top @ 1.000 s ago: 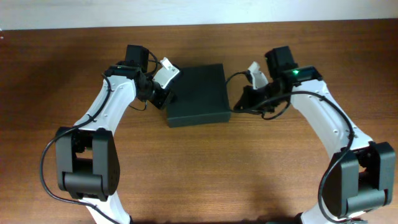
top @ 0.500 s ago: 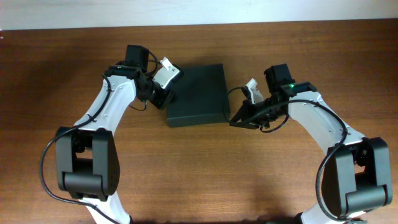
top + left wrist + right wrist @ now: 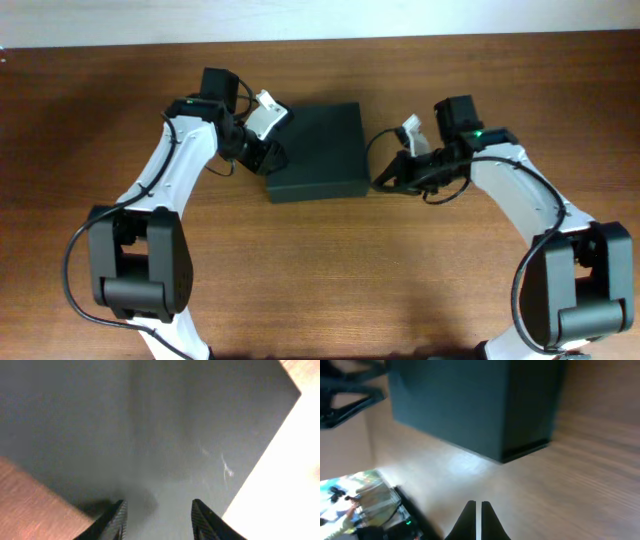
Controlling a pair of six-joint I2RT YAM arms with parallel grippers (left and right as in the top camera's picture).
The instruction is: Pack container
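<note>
The container [image 3: 318, 148] is a dark green-black box with its lid down, at the table's middle back. My left gripper [image 3: 272, 160] is open at the box's left edge. In the left wrist view its fingers [image 3: 157, 516] are spread over the dark lid [image 3: 150, 435] and hold nothing. My right gripper [image 3: 380, 183] is shut and empty, low over the table just off the box's front right corner. In the right wrist view its closed fingertips [image 3: 476, 510] point at that corner of the box [image 3: 470, 405], with a gap of bare wood between.
The brown wooden table [image 3: 330, 270] stretches around the box. A pale wall strip [image 3: 320, 20] runs along the far edge. Both arm bases stand at the near edge, left [image 3: 135, 270] and right [image 3: 575, 290]. No hand tools or loose items show.
My right gripper swung from the box's right side toward the front right corner, then edged back a little. The left gripper has stayed at the left edge. The box has barely moved.
</note>
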